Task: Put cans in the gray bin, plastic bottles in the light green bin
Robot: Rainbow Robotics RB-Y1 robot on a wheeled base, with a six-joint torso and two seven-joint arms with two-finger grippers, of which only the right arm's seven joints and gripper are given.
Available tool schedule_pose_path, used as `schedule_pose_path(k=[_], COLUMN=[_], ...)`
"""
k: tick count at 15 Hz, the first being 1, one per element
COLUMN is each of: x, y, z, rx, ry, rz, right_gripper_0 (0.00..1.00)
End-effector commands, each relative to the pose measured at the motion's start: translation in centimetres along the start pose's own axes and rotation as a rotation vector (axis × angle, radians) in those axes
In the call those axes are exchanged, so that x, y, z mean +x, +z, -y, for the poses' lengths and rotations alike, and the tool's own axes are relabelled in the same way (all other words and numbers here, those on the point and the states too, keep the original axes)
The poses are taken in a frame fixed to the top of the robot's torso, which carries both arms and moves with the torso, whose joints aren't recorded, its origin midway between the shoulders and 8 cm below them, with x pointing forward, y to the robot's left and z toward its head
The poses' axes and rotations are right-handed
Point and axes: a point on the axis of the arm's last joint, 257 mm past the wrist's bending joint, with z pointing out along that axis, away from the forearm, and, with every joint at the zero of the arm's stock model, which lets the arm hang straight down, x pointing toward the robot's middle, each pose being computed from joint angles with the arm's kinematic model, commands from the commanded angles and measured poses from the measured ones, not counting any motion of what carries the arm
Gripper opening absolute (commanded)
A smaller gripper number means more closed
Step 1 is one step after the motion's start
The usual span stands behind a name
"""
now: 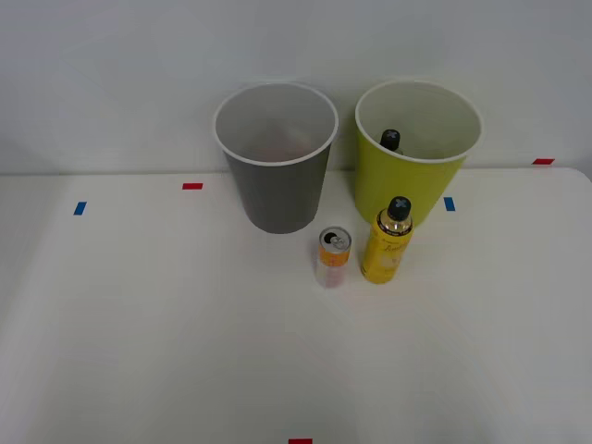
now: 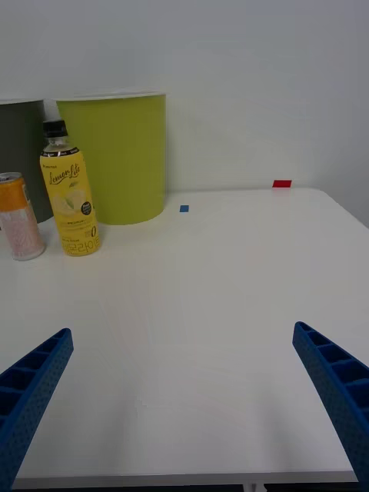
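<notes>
A slim orange and white can (image 1: 334,257) (image 2: 18,216) with a silver top stands upright on the white table, just in front of the gray bin (image 1: 276,157) (image 2: 21,154). Right beside the can stands a yellow plastic bottle (image 1: 387,241) (image 2: 70,191) with a black cap, in front of the light green bin (image 1: 414,152) (image 2: 117,156). Another black-capped bottle (image 1: 391,141) rests inside the light green bin. My right gripper (image 2: 184,400) is open, well back from the bottle and can, with nothing between its blue fingers (image 2: 31,384).
Small red tape marks (image 1: 192,186) (image 2: 282,184) and blue tape marks (image 1: 80,208) (image 2: 184,208) dot the table. A pale wall rises right behind the bins. The table's edge (image 2: 184,477) lies close under the gripper.
</notes>
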Motion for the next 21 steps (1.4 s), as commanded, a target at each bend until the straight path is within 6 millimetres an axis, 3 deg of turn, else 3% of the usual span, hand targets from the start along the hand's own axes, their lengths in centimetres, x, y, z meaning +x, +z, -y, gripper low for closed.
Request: schedule_pose_path(k=[1,21], x=[0.00,0.00], y=[0.00,0.00], z=[0.00,0.00], rx=[0.000,0.000], ry=[0.000,0.000], rz=[0.000,0.000], right_gripper_0=[1.00,1.00])
